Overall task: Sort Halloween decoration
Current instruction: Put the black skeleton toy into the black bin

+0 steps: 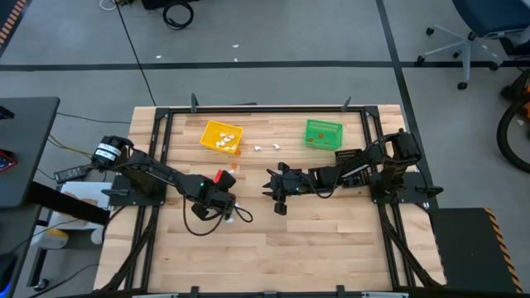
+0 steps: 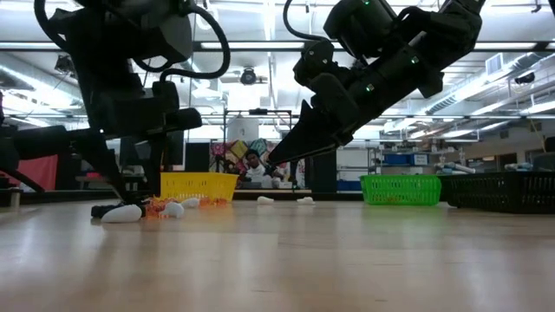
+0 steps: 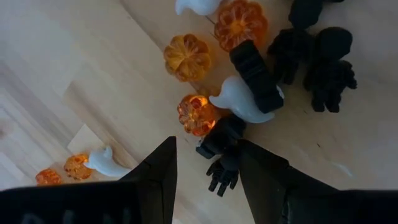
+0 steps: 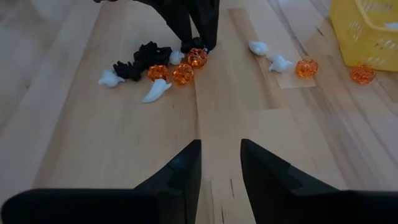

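Observation:
The Halloween decoration lies as a pile of tiny orange pumpkins, white ghosts and black figures (image 3: pixel 249 68) on the wooden table. My left gripper (image 3: pixel 208 146) points steeply down over the pile's edge and is open. Its fingers stand on either side of a black figure (image 3: pixel 222 167) that lies flat on the wood. The right wrist view shows the same gripper (image 4: pixel 198 43) with its tips down among the trinkets. My right gripper (image 4: pixel 221 146) hovers open to the right of the pile (image 1: pixel 272 186), with nothing between its fingers.
A yellow bin (image 1: pixel 221 136) holding white trinkets and a green bin (image 1: pixel 323 133) stand at the far side. A black bin (image 2: pixel 503 191) stands at the right. Loose ghosts and pumpkins (image 4: pixel 280 62) lie between the pile and the yellow bin. The near half of the table is bare wood.

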You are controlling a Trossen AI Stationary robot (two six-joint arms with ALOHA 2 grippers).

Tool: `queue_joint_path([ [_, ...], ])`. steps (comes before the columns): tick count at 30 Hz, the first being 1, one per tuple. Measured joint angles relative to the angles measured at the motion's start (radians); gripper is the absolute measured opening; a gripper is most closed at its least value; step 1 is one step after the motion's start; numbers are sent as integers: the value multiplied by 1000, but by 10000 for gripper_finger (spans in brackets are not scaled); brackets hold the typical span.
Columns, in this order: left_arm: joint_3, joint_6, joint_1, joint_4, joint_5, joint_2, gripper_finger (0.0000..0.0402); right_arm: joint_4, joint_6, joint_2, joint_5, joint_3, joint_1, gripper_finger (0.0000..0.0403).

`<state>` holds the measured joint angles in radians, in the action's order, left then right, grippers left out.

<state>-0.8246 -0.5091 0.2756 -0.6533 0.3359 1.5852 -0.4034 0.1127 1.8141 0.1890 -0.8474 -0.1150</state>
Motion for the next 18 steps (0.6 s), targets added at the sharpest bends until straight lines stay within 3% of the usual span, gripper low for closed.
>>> queue_joint_path([
  [12,0,-32,-4,17,-25,0,139,0,0,0,0,0,-1,117],
  [18,0,-36,-4,17,-27,0,91,0,0,0,0,0,-1,117],
])
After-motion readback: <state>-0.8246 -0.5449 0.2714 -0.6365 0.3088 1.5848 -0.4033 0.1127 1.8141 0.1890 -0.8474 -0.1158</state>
